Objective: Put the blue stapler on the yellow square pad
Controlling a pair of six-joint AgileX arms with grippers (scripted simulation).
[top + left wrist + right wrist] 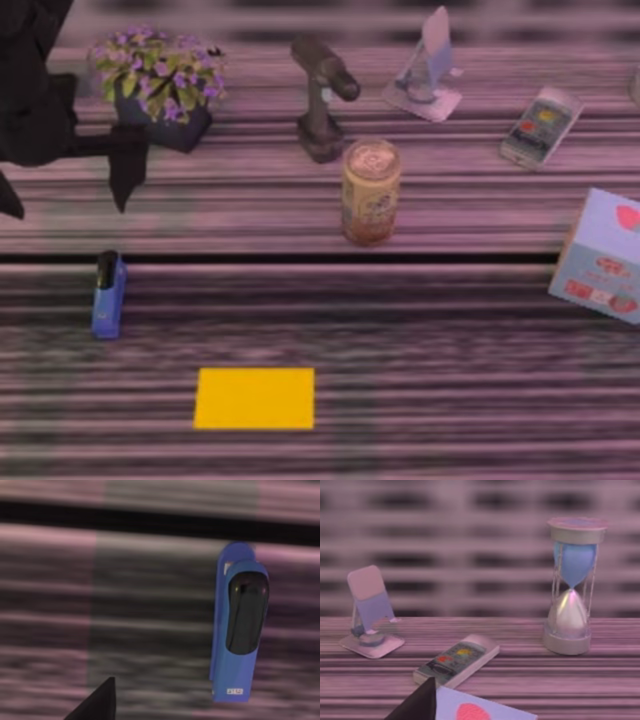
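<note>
Left tool (125,190) hangs over the striped counter (420,420) beyond the blue stapler (108,295), likely lining up a grasp; whether its fingers are apart or together cannot be told. Nearer the front edge lies the flat yellow square pad (254,398), bare and well apart from the narrow, black-ended stapler. Right arm is out of the top view.

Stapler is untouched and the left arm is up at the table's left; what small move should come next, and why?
Probably lower the left gripper toward the blue stapler. The stapler lies free on the table near its left side, apart from the yellow square pad, and the left wrist view shows it off to one side, so the gripper likely needs centring over it first. The right arm is out of the top view.
</note>
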